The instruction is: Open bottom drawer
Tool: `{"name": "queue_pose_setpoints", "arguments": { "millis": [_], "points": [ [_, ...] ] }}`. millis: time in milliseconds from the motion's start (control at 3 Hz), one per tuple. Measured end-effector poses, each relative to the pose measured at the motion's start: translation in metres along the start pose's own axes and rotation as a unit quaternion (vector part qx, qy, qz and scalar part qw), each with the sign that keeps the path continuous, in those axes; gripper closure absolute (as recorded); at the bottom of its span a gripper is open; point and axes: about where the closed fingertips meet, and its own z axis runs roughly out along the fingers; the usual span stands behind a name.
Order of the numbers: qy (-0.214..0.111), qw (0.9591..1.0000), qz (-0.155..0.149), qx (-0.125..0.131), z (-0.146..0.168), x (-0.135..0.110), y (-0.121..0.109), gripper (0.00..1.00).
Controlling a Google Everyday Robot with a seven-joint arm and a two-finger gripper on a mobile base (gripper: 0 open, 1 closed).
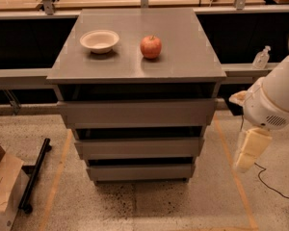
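The bottom drawer (pixel 140 171) is the lowest and narrowest-looking grey front of the three-drawer grey cabinet (pixel 137 69). Its flat front has no handle and sits closed under the middle drawer (pixel 139 147) and top drawer (pixel 136 112). My gripper (pixel 249 152) hangs pointing down from the white arm (pixel 274 100) at the right. It is beside the cabinet's right side, about level with the middle drawer, apart from it and holding nothing that shows.
A white bowl (pixel 99 40) and a red apple (pixel 151 46) stand on the cabinet top. A cardboard box (pixel 4 189) and a black bar (pixel 34 173) lie on the floor at the left. A bottle (pixel 261 57) stands on the right ledge. A cable (pixel 272 186) runs on the floor at the right.
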Motion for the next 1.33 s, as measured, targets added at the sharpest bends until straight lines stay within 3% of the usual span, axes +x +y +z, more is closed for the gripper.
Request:
{"name": "queue_pose_setpoints", "arguments": {
  "millis": [333,667,1000,1333],
  "points": [
    [0.004,0.9996,-0.018,-0.022,0.065,0.000,0.018,0.00],
    [0.010,0.9990,-0.002,-0.044,0.121,0.006,0.025,0.00],
    [0.010,0.9989,0.004,-0.046,0.128,0.007,0.025,0.00],
    [-0.005,0.9974,0.018,-0.070,0.158,0.002,0.029,0.00]
  ]
}}
